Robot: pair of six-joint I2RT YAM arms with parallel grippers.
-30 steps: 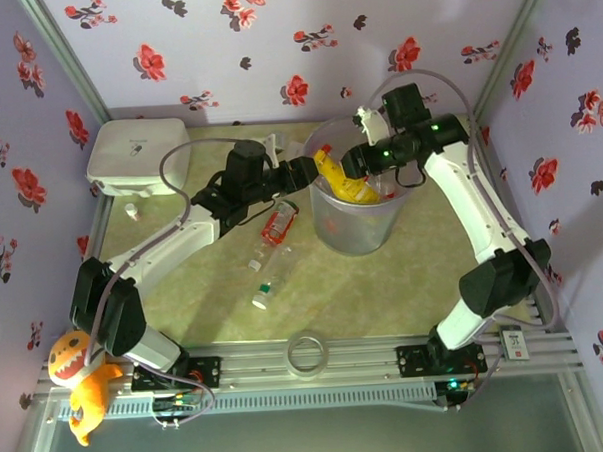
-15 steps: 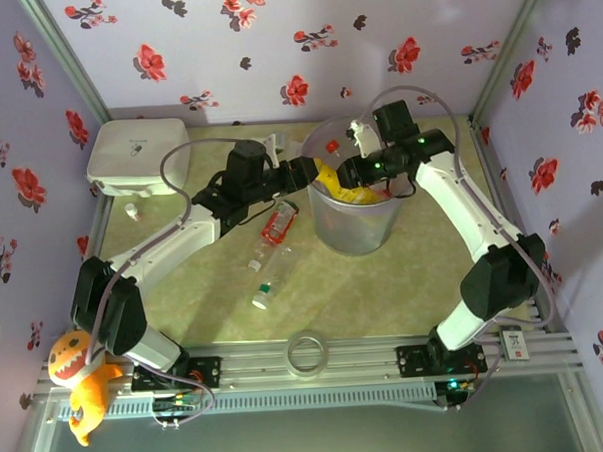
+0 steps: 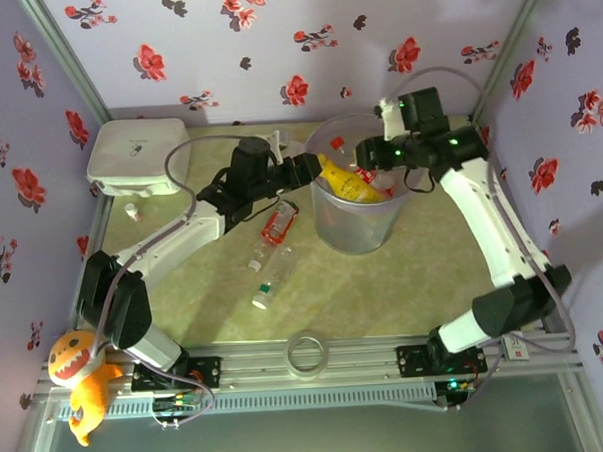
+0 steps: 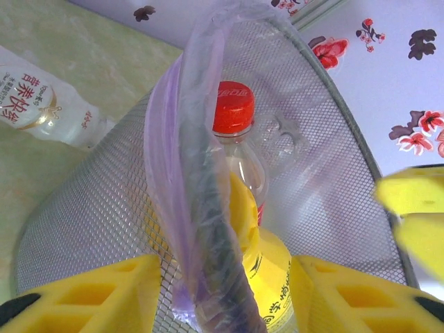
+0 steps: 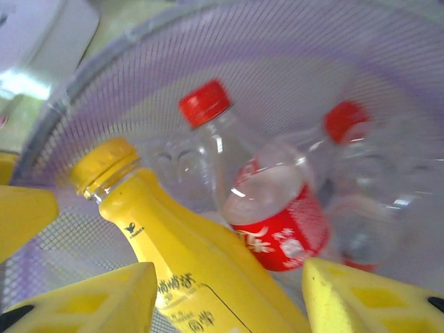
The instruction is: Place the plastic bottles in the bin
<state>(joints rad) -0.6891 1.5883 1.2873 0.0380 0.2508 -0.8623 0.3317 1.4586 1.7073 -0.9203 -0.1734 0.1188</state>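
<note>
The yellow bottle (image 3: 341, 177) leans inside the bin (image 3: 358, 236) at upper centre, beside a red-capped bottle (image 5: 267, 201). The left gripper (image 3: 312, 170) straddles the bin's left rim, fingers apart; whether it pinches anything cannot be told. The right gripper (image 3: 367, 157) hangs spread above the bin. A red-labelled bottle (image 3: 278, 223) lies left of the bin.

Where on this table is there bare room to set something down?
Bare green table lies between the translucent grey round plastic bin and the right arm, and in front of the bin up to the metal rail. Crowded: left of the bin, where two loose clear plastic bottles lie between it and the left arm.
</note>
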